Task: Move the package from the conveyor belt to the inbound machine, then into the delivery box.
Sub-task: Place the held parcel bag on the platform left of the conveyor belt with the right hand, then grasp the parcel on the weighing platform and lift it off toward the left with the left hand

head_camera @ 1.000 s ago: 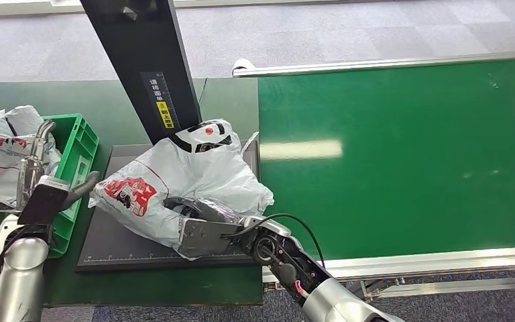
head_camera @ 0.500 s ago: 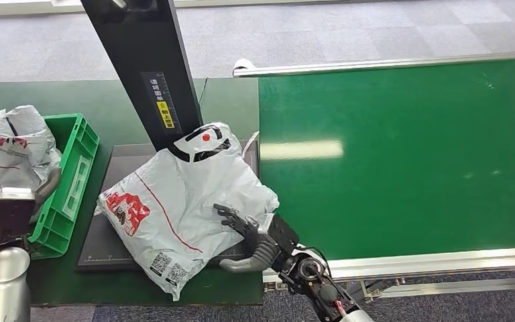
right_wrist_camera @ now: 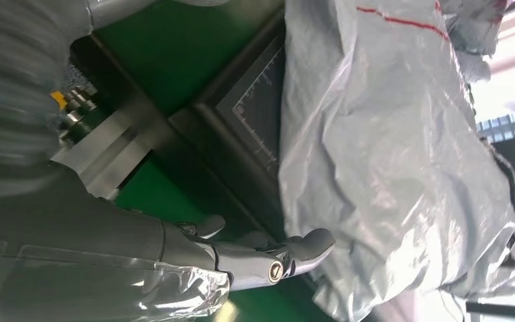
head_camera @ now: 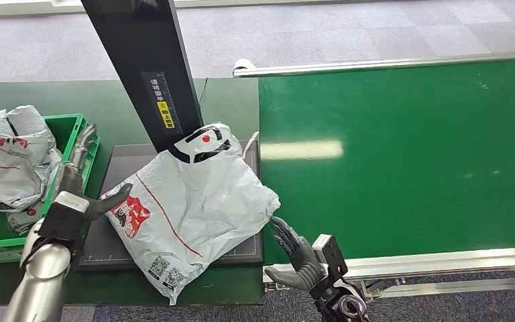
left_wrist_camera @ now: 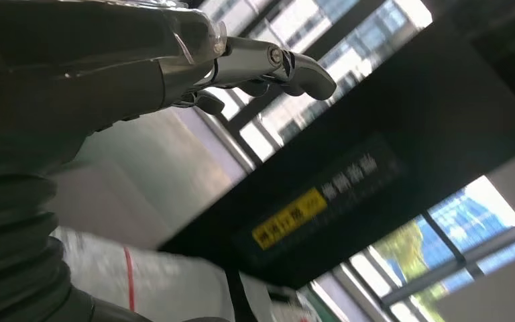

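The package (head_camera: 194, 201), a crumpled grey-white plastic bag with a red logo, lies on the inbound machine's black platform (head_camera: 107, 249) under its black column (head_camera: 147, 60). One corner hangs over the platform's near edge. My left hand (head_camera: 74, 198) sits at the package's left edge with straight fingers and the thumb stretched toward the logo, holding nothing. My right hand (head_camera: 298, 258) hovers with spread fingers just right of the package, at the near edge of the green conveyor belt (head_camera: 409, 154). In the right wrist view my right hand (right_wrist_camera: 241, 258) is a short way from the package (right_wrist_camera: 389, 154).
A green crate (head_camera: 84, 137) stands left of the platform and holds another grey bag (head_camera: 10, 157). My left hand's fingers reach over the crate's rim. The belt's metal rail (head_camera: 442, 258) runs along the near side. The column's yellow label (left_wrist_camera: 288, 218) faces the left wrist camera.
My right hand has let go of the package and drawn back toward the belt's near edge. The package has settled flatter on the platform. My left hand swung away left, then returned to the package's edge.
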Action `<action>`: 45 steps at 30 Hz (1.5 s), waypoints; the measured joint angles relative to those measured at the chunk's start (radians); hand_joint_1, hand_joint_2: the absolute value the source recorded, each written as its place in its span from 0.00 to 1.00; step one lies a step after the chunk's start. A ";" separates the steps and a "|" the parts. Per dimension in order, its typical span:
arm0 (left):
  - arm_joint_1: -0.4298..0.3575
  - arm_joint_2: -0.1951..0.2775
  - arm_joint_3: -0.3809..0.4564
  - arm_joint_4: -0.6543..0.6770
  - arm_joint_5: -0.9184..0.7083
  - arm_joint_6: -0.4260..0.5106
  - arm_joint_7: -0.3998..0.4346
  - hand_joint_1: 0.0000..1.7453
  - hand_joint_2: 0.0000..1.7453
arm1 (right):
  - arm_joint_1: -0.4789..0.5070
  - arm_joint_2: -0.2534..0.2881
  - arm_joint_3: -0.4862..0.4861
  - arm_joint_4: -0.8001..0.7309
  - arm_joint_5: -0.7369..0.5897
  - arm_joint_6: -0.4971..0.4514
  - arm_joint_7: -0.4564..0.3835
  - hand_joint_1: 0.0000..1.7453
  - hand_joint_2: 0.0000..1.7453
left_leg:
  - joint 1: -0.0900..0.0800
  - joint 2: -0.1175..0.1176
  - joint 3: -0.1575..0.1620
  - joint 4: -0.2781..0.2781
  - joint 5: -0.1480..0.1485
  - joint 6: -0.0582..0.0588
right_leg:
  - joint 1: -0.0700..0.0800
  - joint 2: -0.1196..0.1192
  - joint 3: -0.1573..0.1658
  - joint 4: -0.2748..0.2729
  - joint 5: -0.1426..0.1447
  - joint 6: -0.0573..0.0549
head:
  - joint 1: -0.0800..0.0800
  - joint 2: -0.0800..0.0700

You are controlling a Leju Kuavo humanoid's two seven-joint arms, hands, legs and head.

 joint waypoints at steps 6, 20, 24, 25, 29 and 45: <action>-0.025 -0.025 -0.160 0.053 0.027 -0.040 0.039 0.00 1.00 | 0.054 0.003 -0.068 -0.071 0.013 0.002 0.022 0.00 1.00 | 0.000 0.000 0.000 0.000 0.000 0.000 | 0.000 0.000 0.000 0.000 0.000 0.000 | 0.000 0.000; -0.018 -0.052 -0.288 0.214 0.026 -0.008 0.091 0.00 1.00 | 0.090 0.013 -0.108 -0.144 0.008 0.015 0.048 0.00 1.00 | 0.000 0.001 0.000 0.000 0.000 0.000 | 0.000 0.000 0.000 0.000 0.000 0.000 | 0.000 0.000; -0.010 -0.051 -0.290 0.253 -0.066 0.087 0.104 0.00 1.00 | 0.084 0.020 -0.107 -0.145 -0.002 0.029 0.048 0.00 1.00 | 0.000 0.000 0.000 0.000 0.000 0.000 | 0.000 0.000 0.000 0.000 0.000 0.000 | 0.000 0.000; -0.010 -0.050 -0.293 0.261 -0.110 0.123 0.110 0.00 1.00 | 0.081 0.021 -0.107 -0.145 -0.003 0.031 0.048 0.00 1.00 | 0.000 0.000 0.000 0.000 0.000 0.000 | 0.000 0.000 0.000 0.000 0.000 0.000 | 0.000 0.000; -0.010 -0.047 -0.306 0.290 -0.226 0.189 0.129 0.00 1.00 | 0.069 0.021 -0.107 -0.145 -0.005 0.035 0.048 0.00 1.00 | 0.000 0.000 0.000 0.000 0.000 0.000 | 0.000 0.000 0.000 0.000 0.000 0.000 | 0.000 0.000; -0.056 -0.069 -0.367 0.407 -0.332 0.168 0.120 0.53 1.00 | 0.016 0.033 -0.094 -0.093 0.002 0.043 0.037 0.00 1.00 | 0.000 0.000 0.001 0.000 0.000 0.000 | 0.000 0.000 0.002 0.000 0.000 0.000 | 0.000 0.000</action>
